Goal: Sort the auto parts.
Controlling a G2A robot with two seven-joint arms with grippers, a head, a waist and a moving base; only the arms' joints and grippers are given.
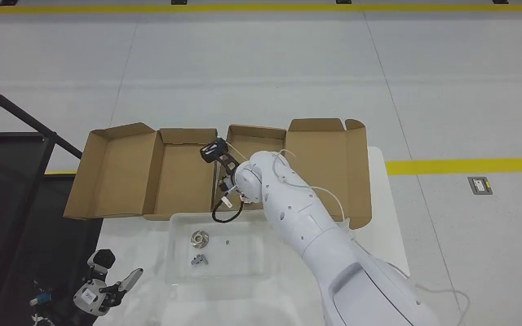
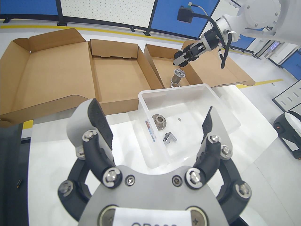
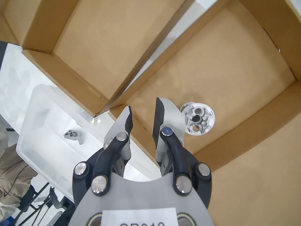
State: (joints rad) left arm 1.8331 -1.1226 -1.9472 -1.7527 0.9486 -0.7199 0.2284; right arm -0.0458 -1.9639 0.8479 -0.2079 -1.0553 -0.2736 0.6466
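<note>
Hub of grey metal point(image 3: 198, 118) stands flange-up on the floor of the cardboard box point(image 3: 235, 48) under the right arm, near one wall; the right end effector point(image 3: 144, 105) hangs above and just beside it, fingers a little apart, gripping nothing; 2 more parts, a round flanged piece point(image 2: 160, 121) and a small bracket point(image 2: 169, 138), lie in the clear bin point(image 2: 174, 88) on the tabletop point(image 2: 254, 130); the left end effector point(image 2: 151, 106) hovers off to the bin's side, spread wide and empty.
</note>
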